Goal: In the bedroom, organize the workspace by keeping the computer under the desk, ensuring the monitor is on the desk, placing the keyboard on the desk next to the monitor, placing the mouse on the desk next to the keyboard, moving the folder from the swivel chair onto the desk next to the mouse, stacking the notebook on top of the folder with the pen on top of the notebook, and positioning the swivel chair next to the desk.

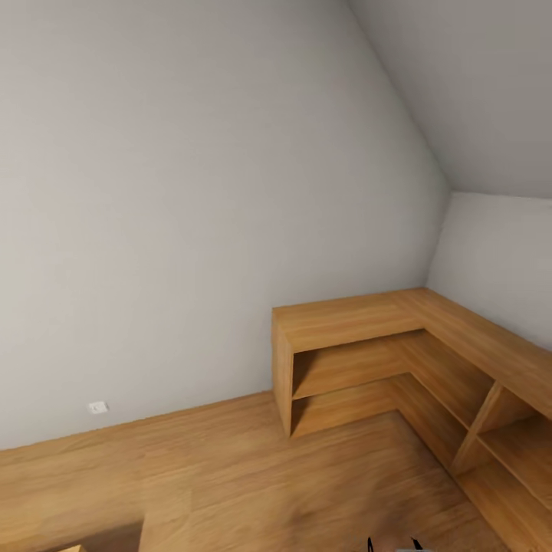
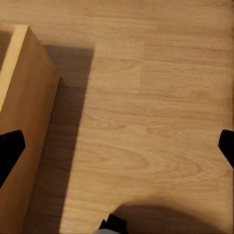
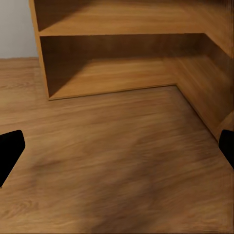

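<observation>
I face a corner of the bedroom, with a sloped grey wall (image 1: 192, 192) and a light wood floor (image 1: 230, 475). The desk, monitor, keyboard, mouse, folder, notebook, pen, computer and swivel chair are out of view. In the left wrist view my left gripper (image 2: 117, 148) is open over bare floor, its black fingertips (image 2: 9, 148) far apart at the picture's edges. In the right wrist view my right gripper (image 3: 117, 151) is also open and holds nothing, hanging above the floor in front of a shelf unit.
A low L-shaped wooden shelf unit (image 1: 345, 318) with open compartments fills the corner at the right. A light wooden furniture piece (image 2: 24, 122) stands close beside the left gripper. A white wall socket (image 1: 97, 407) sits low on the wall.
</observation>
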{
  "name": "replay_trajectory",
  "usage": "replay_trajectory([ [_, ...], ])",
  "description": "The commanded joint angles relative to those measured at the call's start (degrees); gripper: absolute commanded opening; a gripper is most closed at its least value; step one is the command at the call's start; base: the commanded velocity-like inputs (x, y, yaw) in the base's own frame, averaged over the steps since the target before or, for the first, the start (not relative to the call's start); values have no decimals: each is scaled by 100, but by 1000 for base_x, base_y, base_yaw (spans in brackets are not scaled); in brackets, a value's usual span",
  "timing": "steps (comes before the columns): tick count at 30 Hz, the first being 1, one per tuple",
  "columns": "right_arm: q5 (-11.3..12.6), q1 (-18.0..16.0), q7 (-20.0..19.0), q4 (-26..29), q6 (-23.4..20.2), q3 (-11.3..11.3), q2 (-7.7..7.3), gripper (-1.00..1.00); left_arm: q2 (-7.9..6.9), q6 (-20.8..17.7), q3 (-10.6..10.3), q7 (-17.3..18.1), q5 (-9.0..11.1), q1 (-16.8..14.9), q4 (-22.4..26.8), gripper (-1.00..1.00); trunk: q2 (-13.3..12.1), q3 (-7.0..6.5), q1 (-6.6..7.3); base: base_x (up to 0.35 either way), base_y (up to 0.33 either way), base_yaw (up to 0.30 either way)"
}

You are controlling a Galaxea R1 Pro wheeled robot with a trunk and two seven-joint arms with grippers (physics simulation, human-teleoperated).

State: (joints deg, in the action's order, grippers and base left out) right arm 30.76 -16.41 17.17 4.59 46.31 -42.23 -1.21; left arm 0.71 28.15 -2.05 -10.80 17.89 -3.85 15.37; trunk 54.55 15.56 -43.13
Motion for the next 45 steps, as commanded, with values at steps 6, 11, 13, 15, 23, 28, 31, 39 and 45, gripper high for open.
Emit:
replay_trajectory([
  [6,18,-3,40,4,-5,-49,-2,100,0,10,-23,-37,4,-2,1,100,5,-19,0,8,3,-225],
  [11,18,-3,40,5,-7,-49,-2,100,0,8,-23,-37,4,-2,1,100,5,-40,0,168,75,-227],
  [13,18,-3,40,4,-7,-49,-2,100,0,4,-23,-37,4,-2,1,100,5,-49,0,266,119,-230],
  [15,16,-3,40,2,-7,-49,-2,100,0,2,-23,-37,4,-2,1,100,5,-58,0,281,109,-231],
  [23,17,-3,40,-12,-15,-49,-26,100,0,-8,-23,-37,7,-2,1,100,5,-93,0,291,39,-232],
  [28,24,0,40,-341,-18,-49,-34,100,-3,-11,-19,-37,11,-2,1,100,5,-114,0,266,6,-234],
  [31,26,24,40,-493,-17,-46,-47,100,-1,-11,-16,-37,12,-2,1,100,5,-128,0,151,2,-246],
  [39,78,469,48,-585,-24,-41,-87,100,7,-8,-15,-40,12,-2,1,100,5,-163,0,43,1,-256],
  [45,183,808,17,-597,-25,-32,-80,100,8,5,-15,-49,13,-2,1,100,5,-189,0,7,0,-259],
])
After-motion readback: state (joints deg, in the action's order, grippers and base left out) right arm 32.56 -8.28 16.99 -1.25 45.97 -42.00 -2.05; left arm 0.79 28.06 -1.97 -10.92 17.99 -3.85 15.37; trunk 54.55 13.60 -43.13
